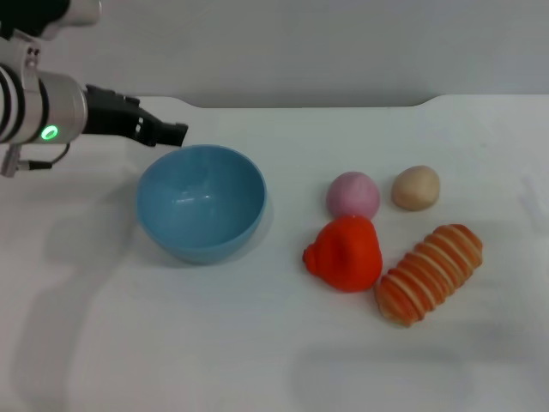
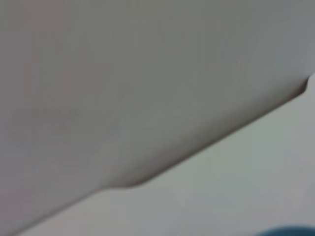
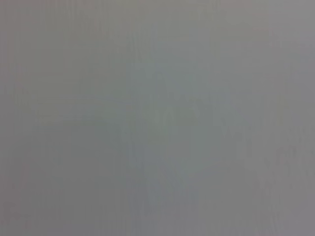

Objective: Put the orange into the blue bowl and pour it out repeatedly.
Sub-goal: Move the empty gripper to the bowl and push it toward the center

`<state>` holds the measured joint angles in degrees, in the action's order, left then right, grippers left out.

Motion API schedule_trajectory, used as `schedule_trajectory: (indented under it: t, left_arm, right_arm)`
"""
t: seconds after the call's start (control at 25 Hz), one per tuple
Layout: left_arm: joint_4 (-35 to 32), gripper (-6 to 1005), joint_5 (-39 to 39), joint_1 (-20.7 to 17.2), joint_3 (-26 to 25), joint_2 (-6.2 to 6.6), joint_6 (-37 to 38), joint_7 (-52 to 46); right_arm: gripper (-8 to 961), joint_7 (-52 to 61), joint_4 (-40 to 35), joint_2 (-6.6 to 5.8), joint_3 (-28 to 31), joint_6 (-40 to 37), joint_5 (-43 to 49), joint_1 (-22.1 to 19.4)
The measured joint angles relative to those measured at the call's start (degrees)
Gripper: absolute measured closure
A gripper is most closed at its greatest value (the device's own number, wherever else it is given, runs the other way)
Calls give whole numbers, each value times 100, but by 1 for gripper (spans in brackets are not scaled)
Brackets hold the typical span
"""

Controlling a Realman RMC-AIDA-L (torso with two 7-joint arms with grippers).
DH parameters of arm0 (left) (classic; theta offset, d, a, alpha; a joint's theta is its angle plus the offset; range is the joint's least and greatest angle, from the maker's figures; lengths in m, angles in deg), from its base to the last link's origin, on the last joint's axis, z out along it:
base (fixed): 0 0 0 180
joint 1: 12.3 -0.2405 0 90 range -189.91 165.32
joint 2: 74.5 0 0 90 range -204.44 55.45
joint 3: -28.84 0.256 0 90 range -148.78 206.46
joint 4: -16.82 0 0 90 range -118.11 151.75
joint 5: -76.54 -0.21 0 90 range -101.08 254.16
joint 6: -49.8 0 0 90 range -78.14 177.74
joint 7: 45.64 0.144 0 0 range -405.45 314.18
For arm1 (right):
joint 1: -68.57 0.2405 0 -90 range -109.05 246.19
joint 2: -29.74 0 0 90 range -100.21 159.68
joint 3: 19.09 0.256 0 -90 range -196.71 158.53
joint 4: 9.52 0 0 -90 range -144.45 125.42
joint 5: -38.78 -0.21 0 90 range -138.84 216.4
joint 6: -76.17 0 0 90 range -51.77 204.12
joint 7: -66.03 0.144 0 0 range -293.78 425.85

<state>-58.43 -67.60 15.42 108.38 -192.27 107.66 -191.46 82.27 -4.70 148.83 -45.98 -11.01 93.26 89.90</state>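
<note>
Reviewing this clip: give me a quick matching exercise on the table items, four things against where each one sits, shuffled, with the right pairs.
Things:
1. orange
2. blue bowl
3. pink ball
4. striped bread piece

Places:
A. nearest the left gripper
B. just behind the orange
C. farthest to the robot's right, front
D. between bowl and bread piece, on the table

Pairs: 1-D, 2-A, 3-B, 4-C

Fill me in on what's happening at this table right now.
Nothing is being held. The left gripper hangs just behind the far left rim of the round light-blue plastic bowl, which sits upright and empty. The lumpy red-orange toy orange lies on the white table to the bowl's right, beside a striped orange-and-cream bread piece, with a pink ball and a tan ball behind. The right arm is out of sight.
</note>
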Motion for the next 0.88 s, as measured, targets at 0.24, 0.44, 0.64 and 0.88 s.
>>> schedule_trajectory:
  t: [0.24, 0.44, 0.64, 0.88]
  left_arm:
    - [869, 194, -22, 277, -44, 15, -143, 20]
    - [1351, 196, -22, 370, -47, 12, -507, 162]
    - [1697, 199, -34, 415, -52, 17, -652, 218]
    - [1928, 201, -21, 454, -14, -7, -585, 222]
  right_arm:
    - [212, -10, -6, 0, 6, 121, 1, 12]
    - [212, -12, -8, -6, 9, 200, 1, 11]
    - [212, -14, -7, -8, 9, 227, 1, 11]
    - [213, -16, -36, -9, 9, 236, 1, 12]
